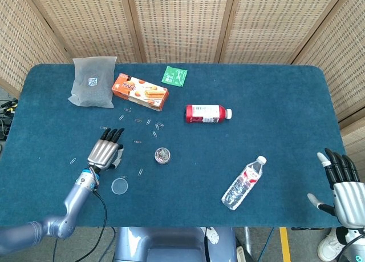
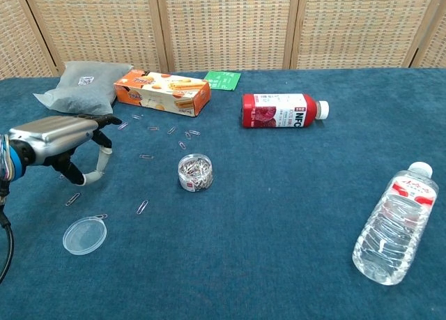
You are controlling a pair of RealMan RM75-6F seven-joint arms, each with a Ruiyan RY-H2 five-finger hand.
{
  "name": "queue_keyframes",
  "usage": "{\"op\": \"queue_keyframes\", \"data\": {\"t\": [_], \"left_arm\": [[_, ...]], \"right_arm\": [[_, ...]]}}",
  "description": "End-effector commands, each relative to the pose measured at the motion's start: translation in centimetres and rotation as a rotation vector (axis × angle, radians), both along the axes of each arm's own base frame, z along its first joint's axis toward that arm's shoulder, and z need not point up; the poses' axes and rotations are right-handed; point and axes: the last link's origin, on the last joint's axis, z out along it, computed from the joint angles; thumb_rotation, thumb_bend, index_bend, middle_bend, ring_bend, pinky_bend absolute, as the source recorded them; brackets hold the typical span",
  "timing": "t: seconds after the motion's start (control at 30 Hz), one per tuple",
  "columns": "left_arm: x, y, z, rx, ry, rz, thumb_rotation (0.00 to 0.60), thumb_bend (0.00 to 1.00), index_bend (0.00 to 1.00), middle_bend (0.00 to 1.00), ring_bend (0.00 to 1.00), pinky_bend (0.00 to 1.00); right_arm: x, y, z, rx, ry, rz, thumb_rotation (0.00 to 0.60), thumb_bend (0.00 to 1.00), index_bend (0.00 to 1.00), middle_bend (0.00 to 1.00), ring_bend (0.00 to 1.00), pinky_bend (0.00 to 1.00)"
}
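The left robot hand (image 2: 59, 140) hovers palm-down above the blue table (image 1: 274, 102) near its left front edge, fingers apart and curved downward, thumb tucked under, gripping a paper clip. Loose metal paper clips (image 2: 142, 206) lie scattered around it, and a clear round plastic lid (image 2: 84, 236) rests just in front. A small clear round tub of paper clips (image 2: 195, 172) stands to its right. The right robot hand (image 1: 344, 185) waits open beyond the table's right front corner.
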Motion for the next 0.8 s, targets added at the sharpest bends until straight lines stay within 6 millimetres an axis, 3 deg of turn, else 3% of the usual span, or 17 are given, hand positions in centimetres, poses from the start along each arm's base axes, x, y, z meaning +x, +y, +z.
{"op": "queue_keyframes", "data": {"t": [0.03,0.17,0.37,0.5,0.8], "left_arm": [[2.3,0.4,1.7,0.027,-0.078,-0.064,0.600,0.43,0.78,0.00,0.00,0.00],[6.3,1.1,1.9,0.021,-0.142,-0.155,0.600,0.43,0.78,0.00,0.00,0.00],[9.9,2.5,-1.1,-0.056,-0.100,-0.154,0.600,0.43,0.78,0.00,0.00,0.00],[11.4,2.8,-3.5,-0.088,-0.044,-0.167,0.600,0.43,0.78,0.00,0.00,0.00],[12.0,3.2,-5.4,-0.095,-0.005,-0.157,0.600,0.43,0.78,0.00,0.00,0.00]], "right_arm": [[0.0,0.0,0.0,-0.001,0.001,0.001,0.600,0.00,0.00,0.00,0.00,0.00],[0.0,-0.2,-0.1,-0.001,0.005,-0.002,0.600,0.00,0.00,0.00,0.00,0.00],[-0.4,-0.7,0.0,-0.011,0.009,-0.023,0.600,0.00,0.00,0.00,0.00,0.00],[-0.8,-1.0,0.3,-0.026,0.002,-0.050,0.600,0.00,0.00,0.00,0.00,0.00],[-1.5,-1.3,0.7,-0.032,-0.006,-0.078,0.600,0.00,0.00,0.00,0.00,0.00]]}}
